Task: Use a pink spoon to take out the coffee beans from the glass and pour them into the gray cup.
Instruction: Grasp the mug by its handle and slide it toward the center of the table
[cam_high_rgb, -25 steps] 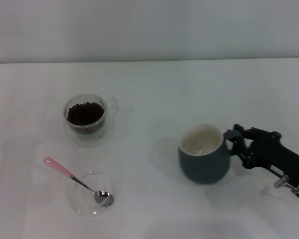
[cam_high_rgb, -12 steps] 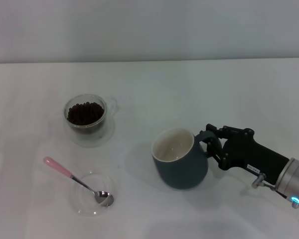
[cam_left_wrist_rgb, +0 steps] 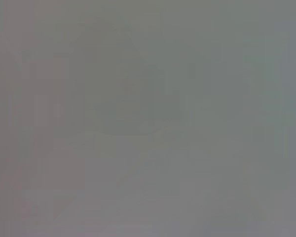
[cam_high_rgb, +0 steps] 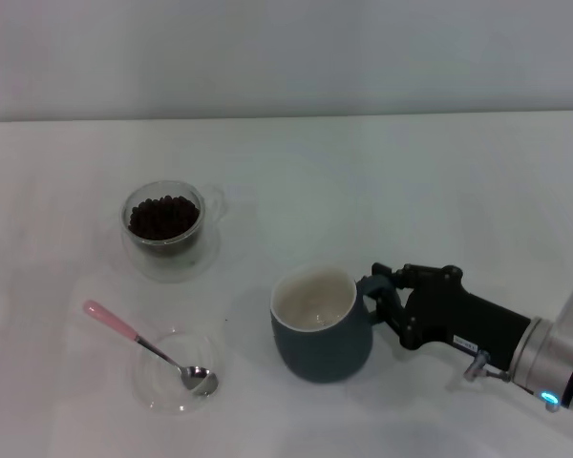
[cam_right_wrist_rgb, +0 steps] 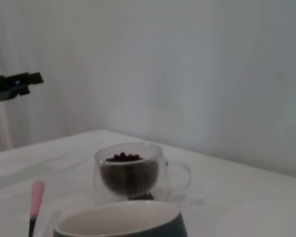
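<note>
The gray cup [cam_high_rgb: 320, 329] is held tilted at the middle front of the table, its cream inside empty. My right gripper [cam_high_rgb: 380, 291] is shut on its handle from the right. The glass [cam_high_rgb: 164, 221] with coffee beans [cam_high_rgb: 162, 217] stands at the back left. The pink spoon [cam_high_rgb: 138, 339] lies at the front left, its bowl resting in a shallow clear dish [cam_high_rgb: 177, 386]. The right wrist view shows the cup's rim [cam_right_wrist_rgb: 123, 219], the glass [cam_right_wrist_rgb: 130, 170], the beans [cam_right_wrist_rgb: 122, 158] and the spoon's handle [cam_right_wrist_rgb: 36, 195]. A dark part, maybe my left gripper [cam_right_wrist_rgb: 15, 85], shows far off there.
The white table [cam_high_rgb: 363, 172] runs back to a pale wall. The left wrist view shows only plain grey. The left arm is outside the head view.
My right gripper has carried the gray cup leftward and a little toward the front, from the right side to the middle. The glass, spoon and dish have not moved.
</note>
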Controlling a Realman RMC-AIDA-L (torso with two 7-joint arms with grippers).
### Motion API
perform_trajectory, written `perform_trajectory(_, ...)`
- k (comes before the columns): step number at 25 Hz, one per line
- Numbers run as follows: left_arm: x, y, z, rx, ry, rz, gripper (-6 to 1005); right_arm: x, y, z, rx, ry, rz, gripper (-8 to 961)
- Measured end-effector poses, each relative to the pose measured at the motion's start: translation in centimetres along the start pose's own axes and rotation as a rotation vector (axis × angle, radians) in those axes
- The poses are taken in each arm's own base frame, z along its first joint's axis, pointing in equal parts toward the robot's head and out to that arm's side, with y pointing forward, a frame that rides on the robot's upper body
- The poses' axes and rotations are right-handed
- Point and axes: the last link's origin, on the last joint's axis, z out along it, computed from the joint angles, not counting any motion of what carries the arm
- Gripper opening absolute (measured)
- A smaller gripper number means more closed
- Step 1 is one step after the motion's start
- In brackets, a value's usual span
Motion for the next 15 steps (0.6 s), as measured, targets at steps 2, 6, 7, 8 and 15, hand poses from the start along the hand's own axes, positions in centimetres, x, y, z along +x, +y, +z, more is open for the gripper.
perform_trajectory(2,-0.01,0.06,0.03,-0.003,-0.001,0.0,830,0.16,0.08,0.06,-0.004,0.012,-0.004,192)
perform_trajectory(6,-0.04,0.15,0.07,-0.007,-0.002,0.0,830,0.36,0.27,0.01,-0.013,0.022,-0.008,180)
perform_trajectory(7,-0.03,0.18,0.09,-0.009,-0.002,0.0,830,0.41,0.27,-0.03,-0.013,0.024,-0.008,177)
perform_trajectory(8,-0.03,0.19,0.1,-0.009,-0.002,0.001,830,0.5,0.28,-0.1,-0.012,0.027,-0.005,183)
perform_trajectory(15,0.05,0.22,0.23,-0.013,-0.001,0.003,831,0.77,0.11,-0.45,-0.001,0.035,0.063,334)
